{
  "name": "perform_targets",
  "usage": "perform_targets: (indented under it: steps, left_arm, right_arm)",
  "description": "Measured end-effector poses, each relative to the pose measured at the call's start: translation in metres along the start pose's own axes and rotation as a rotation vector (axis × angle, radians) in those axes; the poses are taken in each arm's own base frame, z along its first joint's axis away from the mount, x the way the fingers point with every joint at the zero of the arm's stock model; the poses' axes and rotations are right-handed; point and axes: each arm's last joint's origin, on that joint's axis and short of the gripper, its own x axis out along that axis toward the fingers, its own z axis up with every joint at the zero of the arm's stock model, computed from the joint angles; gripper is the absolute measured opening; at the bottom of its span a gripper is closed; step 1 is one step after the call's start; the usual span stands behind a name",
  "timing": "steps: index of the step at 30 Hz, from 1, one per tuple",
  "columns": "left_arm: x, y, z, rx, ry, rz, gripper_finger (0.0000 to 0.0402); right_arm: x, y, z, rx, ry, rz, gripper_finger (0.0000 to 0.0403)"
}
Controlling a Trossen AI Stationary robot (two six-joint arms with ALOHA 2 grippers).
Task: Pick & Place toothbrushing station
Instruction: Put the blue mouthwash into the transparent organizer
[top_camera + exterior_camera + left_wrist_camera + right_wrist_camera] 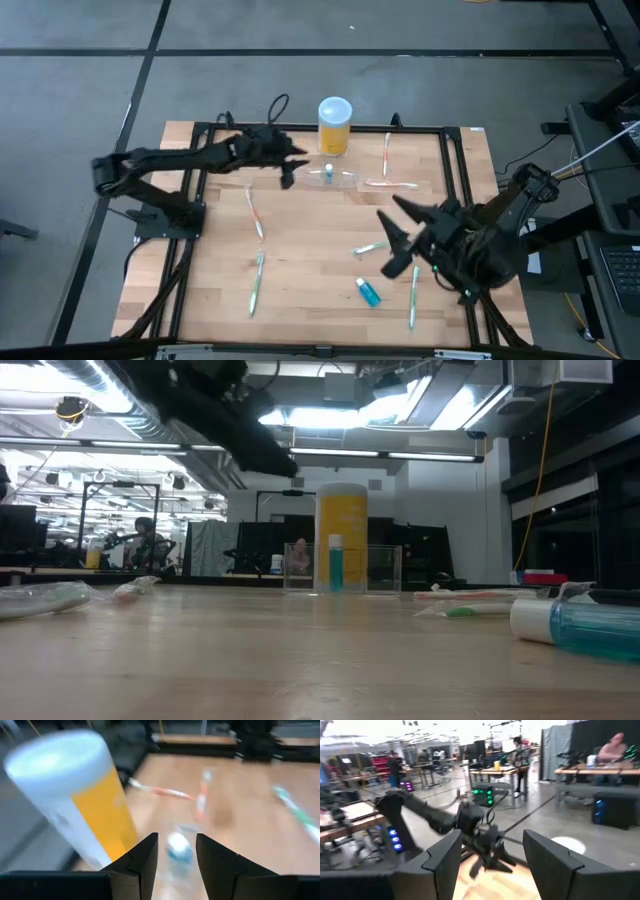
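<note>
The clear toothbrushing station stands on the wooden table in front of the yellow white-lidded container. A small blue tube with a white cap stands upright in it. In the low view the station shows as a see-through box around the tube. My left gripper is open, in the air just left of the station. In the left wrist view the tube's cap shows between the open fingers. My right gripper is open and empty, raised over the table's right half.
Several toothbrushes lie loose on the table: orange ones and green ones. A second blue tube lies near the front. A black frame runs round the table. People show in the room behind.
</note>
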Motion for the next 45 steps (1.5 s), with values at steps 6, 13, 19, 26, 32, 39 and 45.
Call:
perform_targets:
  steps: [6, 13, 19, 26, 32, 39, 45]
  left_arm:
    - [-0.056, -0.035, 0.007, -0.101, 0.077, -0.122, 0.0128]
    - [-0.119, -0.068, 0.023, -0.228, -0.085, -0.185, 0.0127]
    - [-0.170, -0.075, 0.052, -0.293, -0.469, -0.207, 0.0127]
    - [-0.198, -0.073, 0.068, -0.139, -0.422, -0.005, 0.0127]
    - [-0.203, -0.082, 0.061, -0.163, -0.285, 0.147, 0.0127]
    - [-0.189, -0.106, 0.036, -0.316, -0.223, 0.359, 0.0127]
    - [-0.163, -0.128, 0.016, -0.290, -0.088, 0.399, 0.0110]
  right_arm:
    - [-0.022, 0.003, -0.044, 0.158, 0.016, 0.066, 0.0213]
    - [-0.024, 0.000, -0.101, 0.364, 0.048, 0.181, 0.0213]
    - [0.034, 0.003, -0.106, 0.553, 0.115, 0.403, 0.0213]
    - [0.092, -0.006, -0.081, 0.334, 0.632, 0.612, 0.0211]
    - [0.087, -0.048, -0.104, -0.033, 1.211, 0.328, 0.0196]
    - [0.073, -0.053, -0.160, 0.018, 1.406, 0.260, 0.0185]
    - [0.045, -0.058, -0.222, 0.137, 1.483, 0.207, 0.0191]
